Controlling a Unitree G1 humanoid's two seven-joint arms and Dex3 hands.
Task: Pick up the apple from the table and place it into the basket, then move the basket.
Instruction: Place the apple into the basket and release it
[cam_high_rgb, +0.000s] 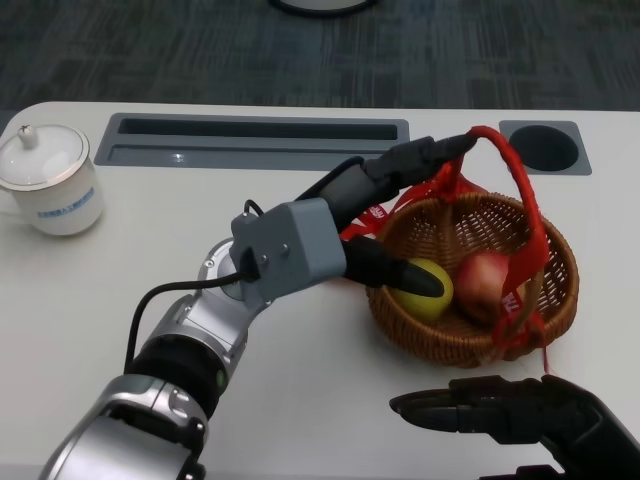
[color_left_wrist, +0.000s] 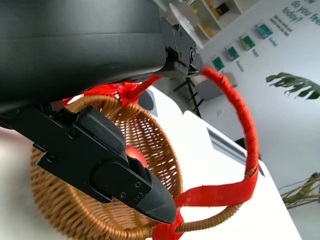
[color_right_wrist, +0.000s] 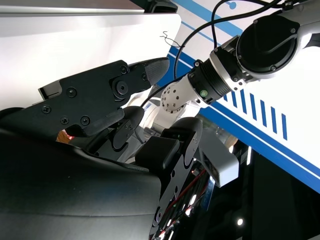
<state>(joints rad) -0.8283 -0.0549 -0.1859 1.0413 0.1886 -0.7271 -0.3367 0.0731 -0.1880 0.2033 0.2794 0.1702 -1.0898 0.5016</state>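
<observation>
White desk (cam_high_rgb: 300, 390); wicker basket (cam_high_rgb: 560, 300) light, stiff, near right edge; left hand (cam_high_rgb: 385, 215) hooks red handle (cam_high_rgb: 520, 180); apple (cam_high_rgb: 487, 284) inside; right hand (cam_high_rgb: 500, 410) empty, fingers extended

A white, smooth-topped bench (cam_high_rgb: 300, 400) fills most of the head view. Along its far side runs a long grey recessed cable tray (cam_high_rgb: 258, 140), with a round dark grommet hole (cam_high_rgb: 545, 146) to the right. A white lidded ceramic cup (cam_high_rgb: 48, 180) stands far left. Beyond lies dark grey patterned carpet (cam_high_rgb: 150, 50). In the left wrist view, a pale wall (color_left_wrist: 260, 65) carries small pictures, beside green plant leaves (color_left_wrist: 295, 85).
</observation>
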